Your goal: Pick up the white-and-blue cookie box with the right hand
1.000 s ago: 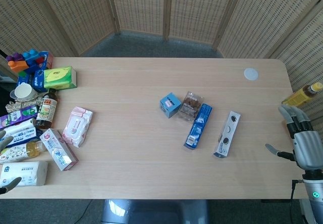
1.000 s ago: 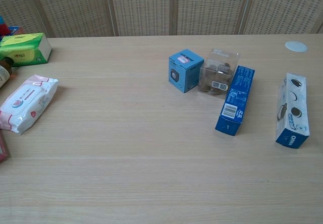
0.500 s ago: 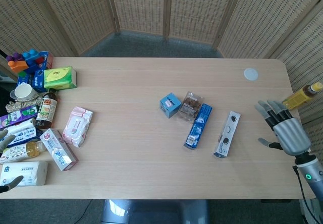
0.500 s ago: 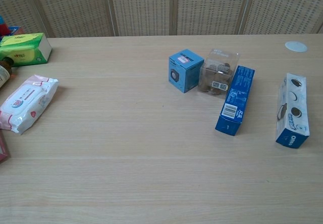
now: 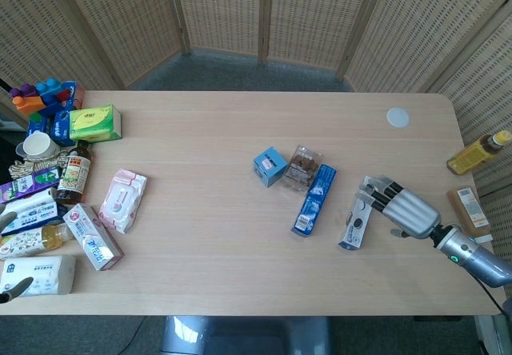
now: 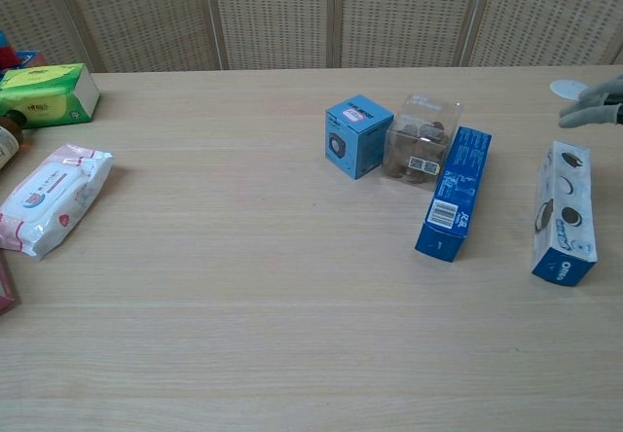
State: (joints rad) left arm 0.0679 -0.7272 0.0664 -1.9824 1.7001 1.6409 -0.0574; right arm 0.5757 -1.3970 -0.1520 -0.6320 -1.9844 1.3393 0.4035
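Note:
The white-and-blue cookie box point(image 5: 354, 225) point(image 6: 563, 213) lies flat on the table, right of centre. My right hand point(image 5: 394, 206) reaches in from the right with its fingers spread and nothing in them. In the head view its fingertips point(image 5: 368, 193) overlap the box's right edge. In the chest view the fingertips point(image 6: 590, 110) hang in the air beyond the box's far end, apart from it. My left hand point(image 5: 8, 253) shows only as fingers spread at the far left edge, holding nothing.
A long blue box point(image 5: 314, 200), a clear snack pack point(image 5: 302, 167) and a small blue cube box point(image 5: 270, 166) lie just left of the cookie box. A white disc point(image 5: 398, 117) sits at the back right. A bottle point(image 5: 478, 152) is at the right edge. Pink wipes point(image 5: 122, 201) and several packages crowd the left.
My right hand has swung in from the table's right edge to the left, and its fingers now reach the cookie box. The box and the left hand have not moved.

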